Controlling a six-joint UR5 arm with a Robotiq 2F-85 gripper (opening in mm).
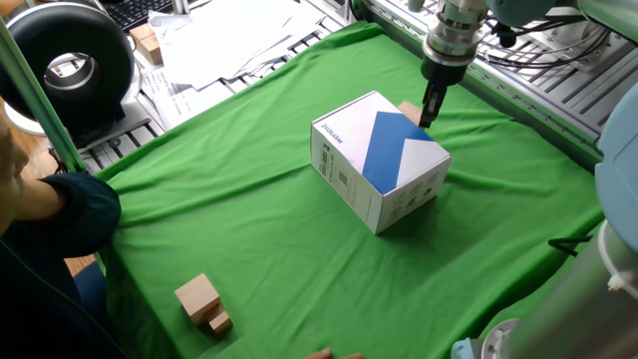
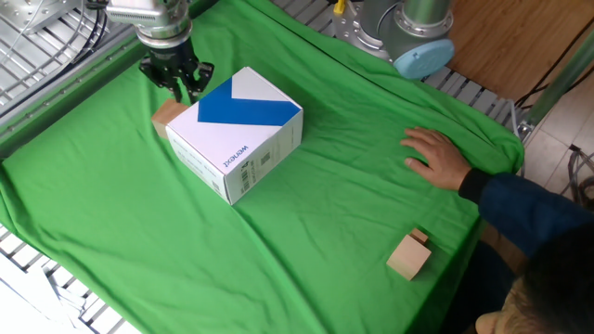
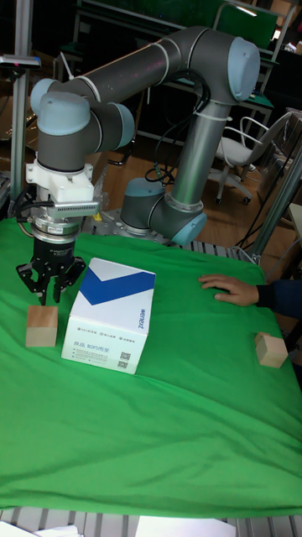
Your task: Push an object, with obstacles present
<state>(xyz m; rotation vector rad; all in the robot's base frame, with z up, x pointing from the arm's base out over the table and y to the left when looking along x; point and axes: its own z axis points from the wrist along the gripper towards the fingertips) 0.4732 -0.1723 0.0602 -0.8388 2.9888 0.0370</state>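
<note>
The object, a small light-tan wooden cube (image 1: 408,111) (image 2: 166,115) (image 3: 42,325), rests on the green cloth against the far side of the obstacle. The obstacle is a large white box with a blue diagonal band (image 1: 380,160) (image 2: 238,132) (image 3: 110,325). In one fixed view the box hides most of the cube. My gripper (image 1: 428,112) (image 2: 183,90) (image 3: 50,293) points straight down with its fingers drawn together and nothing between them. It hangs just above the cube, close to the box's corner. Whether it touches the cube I cannot tell.
A tan block with a tinier block beside it (image 1: 203,302) (image 2: 409,255) (image 3: 271,350) lies near the cloth's edge. A person's hand (image 2: 436,159) (image 3: 230,291) rests on the cloth. Metal rails (image 1: 558,95) border the cloth behind the gripper. Papers (image 1: 224,40) and a black round device (image 1: 72,66) sit off the cloth.
</note>
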